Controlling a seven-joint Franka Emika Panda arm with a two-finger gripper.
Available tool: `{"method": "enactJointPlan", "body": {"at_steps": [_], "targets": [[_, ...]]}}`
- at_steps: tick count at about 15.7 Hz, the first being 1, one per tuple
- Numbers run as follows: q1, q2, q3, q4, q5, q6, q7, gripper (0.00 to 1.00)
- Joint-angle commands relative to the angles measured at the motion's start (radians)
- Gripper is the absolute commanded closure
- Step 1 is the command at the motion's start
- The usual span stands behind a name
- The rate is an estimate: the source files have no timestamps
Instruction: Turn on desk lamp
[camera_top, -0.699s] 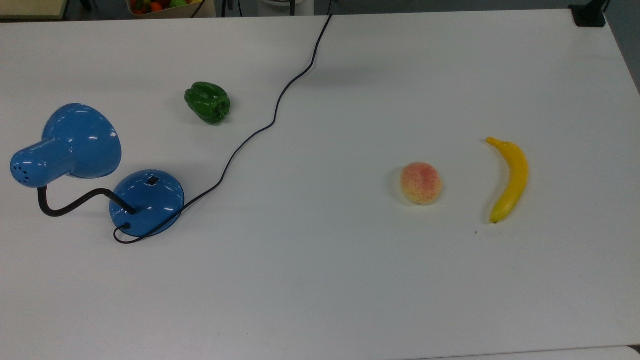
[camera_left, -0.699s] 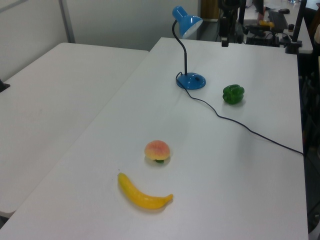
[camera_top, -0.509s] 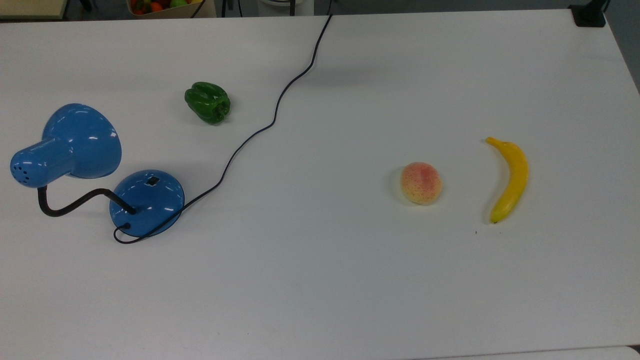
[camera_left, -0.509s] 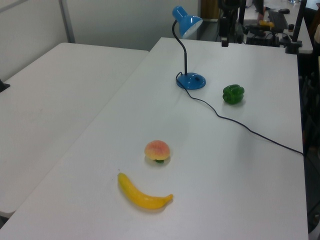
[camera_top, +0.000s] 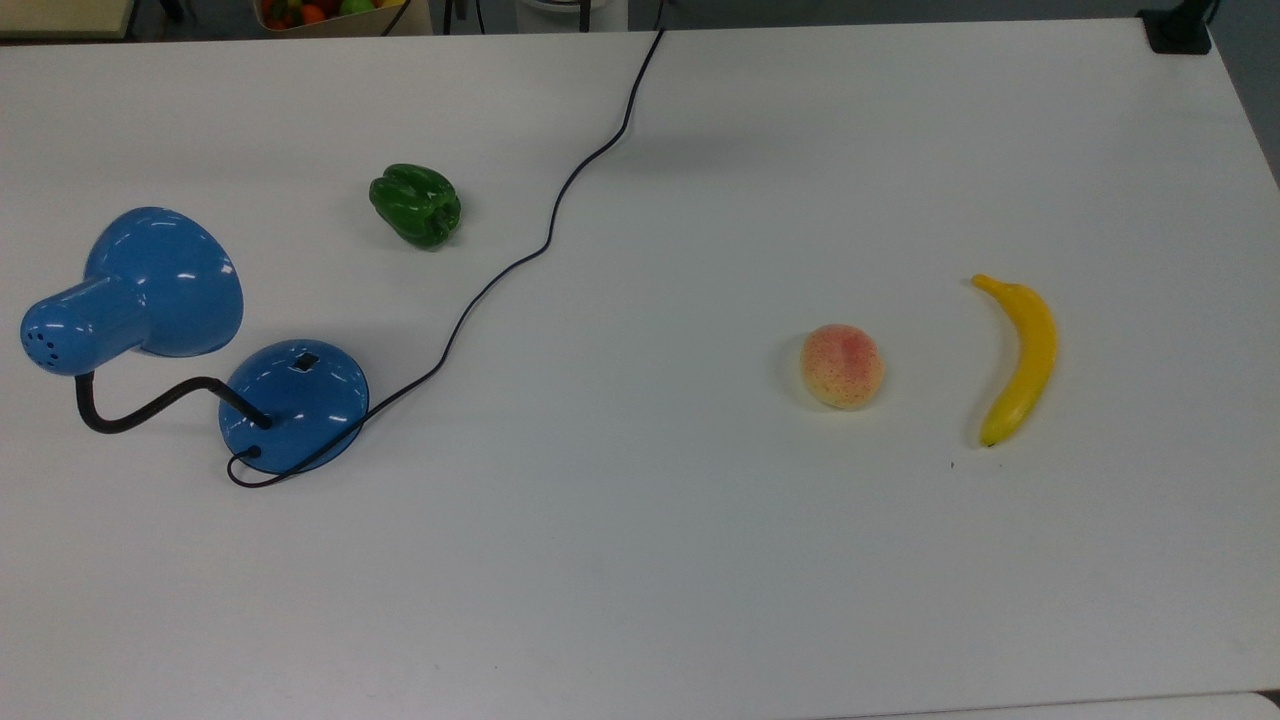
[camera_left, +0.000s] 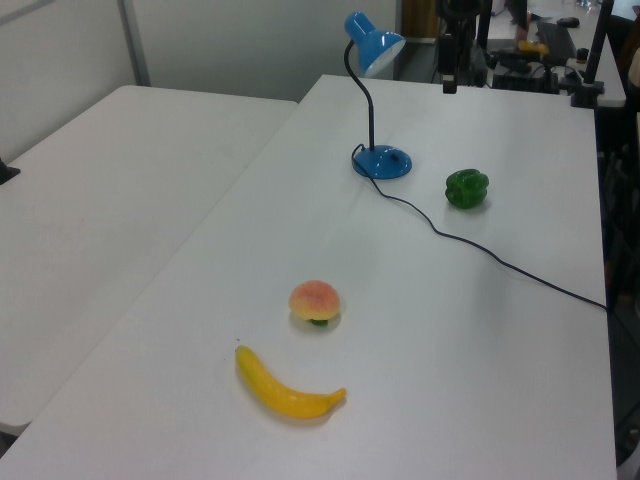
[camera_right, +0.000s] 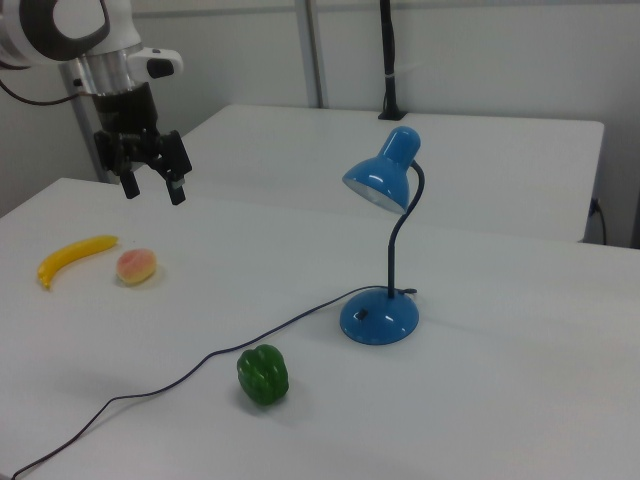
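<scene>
I have the gripper (camera_right: 153, 188) hanging in the air at the right view's upper left, fingers spread apart and holding nothing, well clear of the white table (camera_top: 700, 560). Below and beyond it in the right view lie the banana (camera_right: 74, 256) and the peach (camera_right: 136, 266), close to each other.

The lamp (camera_top: 170, 330) stands upright near the top view's left edge; its round blue base (camera_top: 296, 405) sits flat on the table and carries a small square switch (camera_top: 306, 362) on top. The shade (camera_right: 378, 180) arches over on the black neck (camera_right: 402, 238).

From the base the black cord (camera_top: 530, 250) snakes across the table toward the top view's upper edge. The green pepper (camera_top: 416, 206) lies beside that cord, near the lamp, touching neither.
</scene>
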Motion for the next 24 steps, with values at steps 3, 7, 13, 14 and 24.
{"method": "enactJointPlan", "body": {"at_steps": [3, 7, 13, 14, 24], "targets": [[0.004, 0.003, 0.0, 0.006, 0.009, -0.001, 0.011, 0.19], [0.004, 0.005, 0.0, 0.004, 0.012, 0.001, 0.007, 1.0], [0.004, 0.005, 0.0, 0.003, 0.009, 0.001, 0.007, 1.0], [0.004, 0.005, 0.0, 0.001, 0.009, 0.003, 0.007, 1.0], [-0.019, 0.008, -0.008, -0.141, 0.006, 0.123, 0.021, 1.0]]}}
